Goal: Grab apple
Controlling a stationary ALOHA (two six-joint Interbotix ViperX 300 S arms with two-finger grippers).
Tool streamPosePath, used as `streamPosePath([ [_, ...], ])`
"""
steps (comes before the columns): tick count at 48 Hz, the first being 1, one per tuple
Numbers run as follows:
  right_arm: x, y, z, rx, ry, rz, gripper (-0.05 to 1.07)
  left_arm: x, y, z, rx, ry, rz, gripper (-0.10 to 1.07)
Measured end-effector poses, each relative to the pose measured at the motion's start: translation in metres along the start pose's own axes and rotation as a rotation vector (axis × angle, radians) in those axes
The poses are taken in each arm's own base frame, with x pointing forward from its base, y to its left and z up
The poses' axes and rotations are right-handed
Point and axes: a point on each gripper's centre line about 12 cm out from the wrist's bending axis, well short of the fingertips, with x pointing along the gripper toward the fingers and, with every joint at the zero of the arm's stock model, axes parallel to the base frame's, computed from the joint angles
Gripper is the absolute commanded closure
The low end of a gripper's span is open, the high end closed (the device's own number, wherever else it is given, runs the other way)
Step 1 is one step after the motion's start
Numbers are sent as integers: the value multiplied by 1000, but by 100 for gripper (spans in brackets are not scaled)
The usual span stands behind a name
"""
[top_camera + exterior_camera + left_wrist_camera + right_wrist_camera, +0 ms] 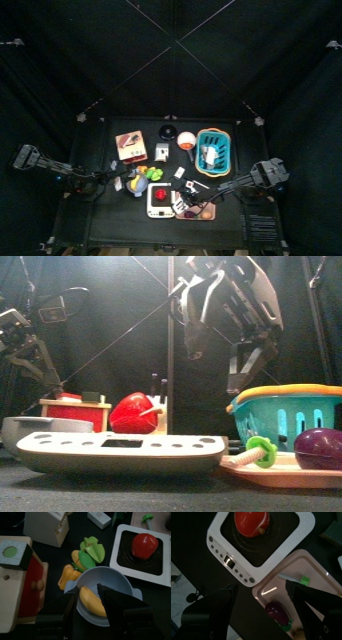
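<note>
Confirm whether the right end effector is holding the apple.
No: the right end effector hangs open above the tray, while the apple sits untouched on the scale.

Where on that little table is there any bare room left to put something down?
There's plenty. The back strip of the table, behind the red wooden box and the teal basket, looks bare. The front edge is bare too, though the grey bowl, white scale with a red fruit, and pink tray sit close together.

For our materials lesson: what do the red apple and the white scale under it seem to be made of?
The apple looks like glossy moulded plastic: it shows a bright highlight and uniform red. The scale seems to be matt white hard plastic, with a smooth rounded rim and a row of buttons, though its dark top plate's material is unclear.
</note>
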Motion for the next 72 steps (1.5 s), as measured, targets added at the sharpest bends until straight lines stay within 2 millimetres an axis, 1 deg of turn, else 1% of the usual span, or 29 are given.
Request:
streamPosePath([
  [3,-2,-1,8,-144,-78,2,-1,0,-4,5,8,-19,-27,21],
  [6,-6,-1,16,-269,-143,-8,-1,0,-5,6,8,-21,-34,21],
  [10,-27,-1,33,-407,-255,-9,-1,-1,-5,7,5,-25,-35,21],
  [12,-38,-3,37,-446,-293,-9,-1,0,-4,6,3,-21,-33,21],
  [14,-47,-8,40,-480,-321,-14,-1,0,-3,6,1,-22,-28,21],
  [18,-70,-16,45,-560,-400,-20,-1,0,0,8,-10,-25,-17,21],
  [21,-86,-26,43,-623,-450,-30,-1,0,0,9,-13,-26,-17,21],
  [23,-95,-33,42,-648,-475,-36,-1,0,-1,12,-15,-32,-20,20],
  [26,-102,-44,42,-655,-493,-53,-1,3,-4,14,-12,-31,-32,20],
  [31,-105,-61,43,-657,-503,-117,-1,8,-16,19,-5,-34,-106,19],
  [34,-101,-73,43,-644,-487,-183,-1,13,-23,27,-2,-37,-136,19],
  [37,-95,-77,39,-650,-467,-247,-1,17,-29,35,2,-42,-151,18],
  [41,-95,-85,38,-662,-464,-363,-1,23,-34,41,2,-36,-158,11],
  [43,-95,-88,34,-677,-455,-426,-1,29,-36,43,5,-24,-157,3],
  [45,-92,-85,26,-693,-444,-442,-1,35,-39,43,11,-10,-158,0],
  [48,-91,-78,19,-696,-433,-422,-1,47,-43,43,32,16,-162,-2],
  [51,-92,-63,10,-722,-442,-362,-1,63,-52,45,95,40,-170,-2],
  [52,-92,-60,8,-727,-451,-347,-1,67,-53,45,108,46,-168,-2],
  [54,-93,-55,7,-720,-490,-321,-1,80,-57,43,149,72,-157,-2],
  [58,-90,-55,3,-663,-539,-291,-1,105,-62,37,184,125,-135,-2],
  [61,-90,-54,1,-689,-569,-281,-1,119,-69,38,196,141,-135,-2],
  [66,-89,-54,-3,-709,-568,-281,-1,135,-73,36,205,165,-120,-2],
  [72,-87,-59,-5,-716,-559,-293,-1,144,-79,31,218,185,-122,-2],
])
